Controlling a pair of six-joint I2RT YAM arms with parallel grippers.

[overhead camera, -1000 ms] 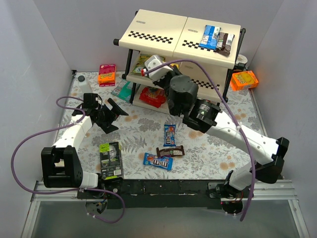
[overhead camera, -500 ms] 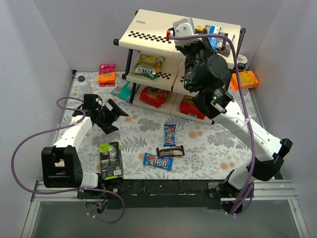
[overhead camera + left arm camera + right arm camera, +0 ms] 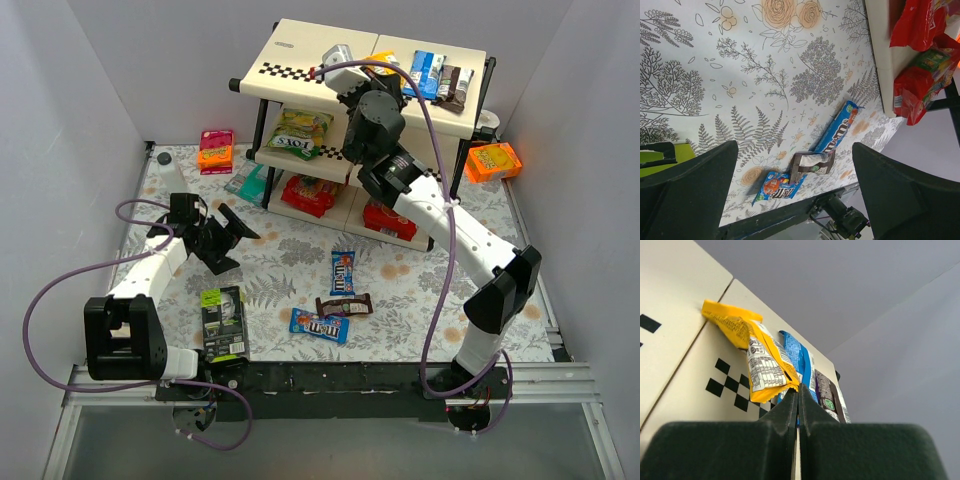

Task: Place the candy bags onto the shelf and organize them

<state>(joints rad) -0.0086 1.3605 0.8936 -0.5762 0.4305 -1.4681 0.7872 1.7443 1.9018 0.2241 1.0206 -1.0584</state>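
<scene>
A yellow glossy candy packet (image 3: 757, 357) lies slanted against the top cream panel of the three-tier checkered shelf (image 3: 670, 315), just beside a blue glossy packet (image 3: 795, 357) and a dark brown bar wrapper (image 3: 825, 390) already lined up there. My right gripper (image 3: 798, 392) has its two dark fingers pressed together on the yellow packet's near edge, so I judge it pinched, not let go. I read this as the placing step for this one packet. Next I should settle it flat alongside the blue one, part the fingers, and back off without dragging it. The right wrist view gives that pinch close up, where the overhead view mostly hides it behind the arm. The overhead view instead shows what remains: a blue M&M's bag (image 3: 343, 272), a second blue M&M's bag (image 3: 320, 325) and a loose brown bar (image 3: 343, 305), close together on the flowered tabletop (image 3: 430, 290). A green-yellow Fox's bag (image 3: 298, 133) sits on the middle tier. My left gripper (image 3: 228, 240) hangs low over the table, fingers spread wide, holding nothing, and its wrist view looks between them at those three loose packets
</scene>
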